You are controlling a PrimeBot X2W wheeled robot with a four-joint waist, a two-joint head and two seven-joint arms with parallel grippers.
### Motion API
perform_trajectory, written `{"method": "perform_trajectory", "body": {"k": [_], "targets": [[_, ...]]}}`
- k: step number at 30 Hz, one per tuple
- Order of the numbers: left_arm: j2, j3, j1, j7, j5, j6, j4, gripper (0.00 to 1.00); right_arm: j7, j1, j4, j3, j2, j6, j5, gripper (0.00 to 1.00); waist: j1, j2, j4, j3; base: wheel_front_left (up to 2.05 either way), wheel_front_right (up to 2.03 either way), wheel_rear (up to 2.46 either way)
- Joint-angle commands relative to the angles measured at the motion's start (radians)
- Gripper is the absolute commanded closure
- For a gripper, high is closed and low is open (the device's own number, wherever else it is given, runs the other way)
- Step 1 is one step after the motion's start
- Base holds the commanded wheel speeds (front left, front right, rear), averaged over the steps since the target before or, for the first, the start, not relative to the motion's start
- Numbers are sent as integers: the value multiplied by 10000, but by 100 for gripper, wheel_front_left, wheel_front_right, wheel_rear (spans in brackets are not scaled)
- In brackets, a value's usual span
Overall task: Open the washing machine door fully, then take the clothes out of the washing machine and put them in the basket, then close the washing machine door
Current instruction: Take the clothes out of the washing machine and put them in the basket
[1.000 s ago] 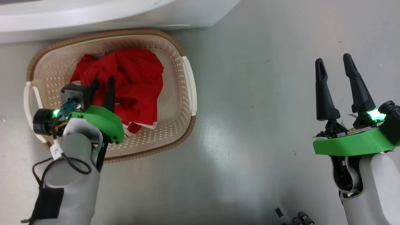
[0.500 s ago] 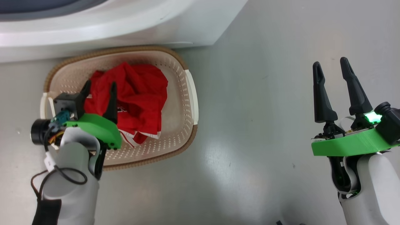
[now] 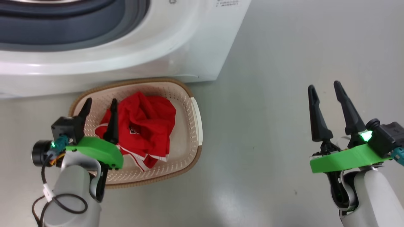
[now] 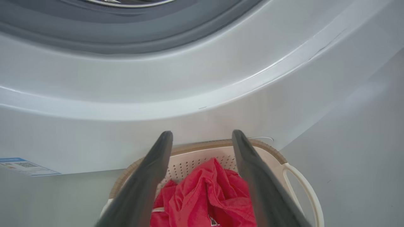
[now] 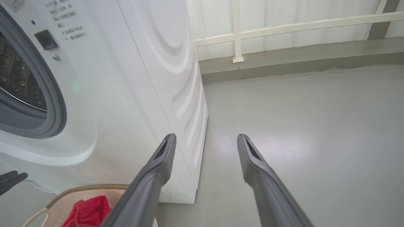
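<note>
A: On the grey floor [image 3: 277,132], right in front of the washing machine [image 3: 189,47], what stands there?

B: The basket [image 3: 184,142], cream plastic w/ holes and a brown woven-look rim. Its far rim is just beside the machine's base. One white side handle [image 4: 303,186] shows on the right in the left wrist view.

A: And the clothes [image 3: 148,126]?

B: Inside the basket. It is a bright red garment w/ white stripe trim, crumpled, lying approx. in the middle and toward the right wall.

A: State of the left gripper [image 3: 101,101]?

B: It hangs over the basket's left part, the two dark fingers spread wide, empty. In the left wrist view the red cloth lies lower, btw. the fingers, apart from both.

A: The right gripper [image 3: 324,85]?

B: Well apart from the basket, on the right side over bare floor. Also spread wide and empty, fingers pointing up the head view.

A: The machine's opening, pls?

B: The grey rubber gasket [image 3: 63,31] shows at top left of the head view. In the right wrist view the steel perforated drum [image 5: 15,78] is visible behind it. A small blue label [image 4: 25,166] sits low on the front panel, left of the basket. Beyond the machine's side, a white railing [image 5: 284,26] runs along the back.
</note>
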Motion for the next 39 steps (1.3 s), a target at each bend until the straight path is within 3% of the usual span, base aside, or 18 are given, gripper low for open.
{"method": "perform_trajectory", "body": {"k": [1, 22, 39], "targets": [[210, 245, 335, -38, -51, -56, -246, 0, -63, 265, -174, 253, 20, 65, 38, 0, 0, 0, 56, -523, 0, 0, 0], [305, 229, 2794, -38, -5, -57, -3618, 0, -63, 1810, 135, 136, -128, 65, 5, 0, 0, 0, 171, -3088, 0, 0, 0], [260, 647, 4687, -38, -47, -57, -5804, 0, -63, 2782, -8, -93, -212, 65, 70, 0, 0, 0, 346, -4036, 0, 0, 0]]}}
